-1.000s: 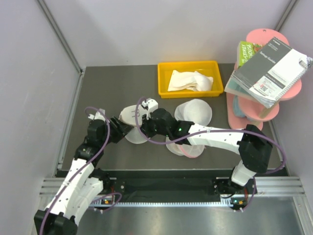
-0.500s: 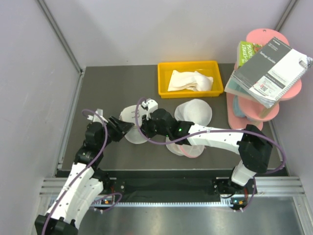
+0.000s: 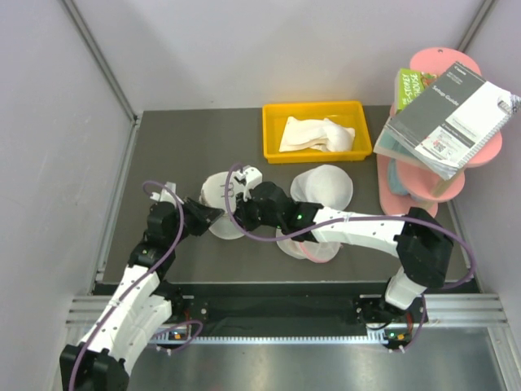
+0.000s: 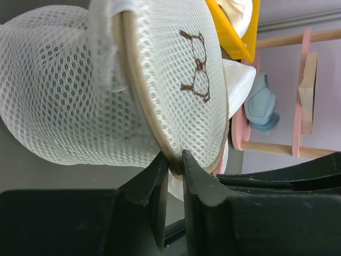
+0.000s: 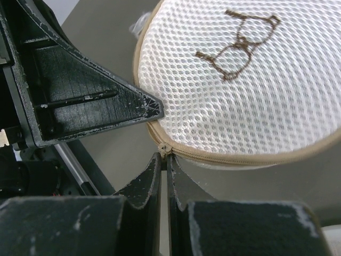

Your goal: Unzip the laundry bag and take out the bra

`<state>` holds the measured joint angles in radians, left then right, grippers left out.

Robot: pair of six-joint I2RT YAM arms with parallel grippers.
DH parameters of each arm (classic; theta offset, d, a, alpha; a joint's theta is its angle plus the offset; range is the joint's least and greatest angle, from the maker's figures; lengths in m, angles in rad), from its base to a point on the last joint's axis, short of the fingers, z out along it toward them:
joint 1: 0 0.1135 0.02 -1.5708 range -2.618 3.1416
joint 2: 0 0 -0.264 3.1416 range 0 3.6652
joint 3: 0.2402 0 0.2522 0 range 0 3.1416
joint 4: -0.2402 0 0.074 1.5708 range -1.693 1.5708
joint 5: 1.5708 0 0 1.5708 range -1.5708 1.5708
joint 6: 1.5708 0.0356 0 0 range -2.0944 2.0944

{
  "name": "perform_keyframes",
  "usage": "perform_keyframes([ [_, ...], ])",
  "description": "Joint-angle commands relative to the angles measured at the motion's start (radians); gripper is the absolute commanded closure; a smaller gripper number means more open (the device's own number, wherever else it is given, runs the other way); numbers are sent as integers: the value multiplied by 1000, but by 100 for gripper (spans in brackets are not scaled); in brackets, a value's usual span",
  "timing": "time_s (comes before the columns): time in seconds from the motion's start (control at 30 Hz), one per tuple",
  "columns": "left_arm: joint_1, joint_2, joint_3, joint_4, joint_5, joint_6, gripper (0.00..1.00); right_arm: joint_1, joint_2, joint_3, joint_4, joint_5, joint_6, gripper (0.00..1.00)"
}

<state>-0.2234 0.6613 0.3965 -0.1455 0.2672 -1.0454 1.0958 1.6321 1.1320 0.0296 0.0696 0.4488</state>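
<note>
The laundry bag (image 3: 221, 204) is a round white mesh pod with a beige-tan zipper rim and a brown bra-shaped mark on its face (image 4: 197, 66) (image 5: 240, 45). It stands on edge left of the table's middle. My left gripper (image 4: 176, 160) is shut on the bag's tan rim. My right gripper (image 5: 165, 157) is shut on the tan zipper pull (image 5: 164, 148) at the rim's lower left. The zipper looks closed along the part in view. The bra is hidden.
A yellow tray (image 3: 313, 130) with white cloth sits at the back. More white mesh bags (image 3: 321, 189) lie under and beside the right arm. A pink shelf (image 3: 431, 122) with books stands at the right.
The left arm has shifted slightly toward the bag. The bag and the right arm stay much as they were.
</note>
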Motion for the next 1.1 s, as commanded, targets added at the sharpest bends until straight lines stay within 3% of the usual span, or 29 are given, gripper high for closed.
perform_keyframes([
  [0.0, 1, 9, 1, 70, -23, 10, 83, 18, 8, 5, 41, -14, 8, 100],
  [0.17, 1, 47, 15, 89, -17, 18, 100, 18, 12, 5, 32, -14, 7, 100],
  [0.83, 7, 124, 73, 95, -46, 90, 100, -131, -100, -129, 4, 19, -5, 100],
  [1.07, 10, 236, 105, 193, 10, 111, 100, -132, -107, -113, 3, -1, -36, 100],
])
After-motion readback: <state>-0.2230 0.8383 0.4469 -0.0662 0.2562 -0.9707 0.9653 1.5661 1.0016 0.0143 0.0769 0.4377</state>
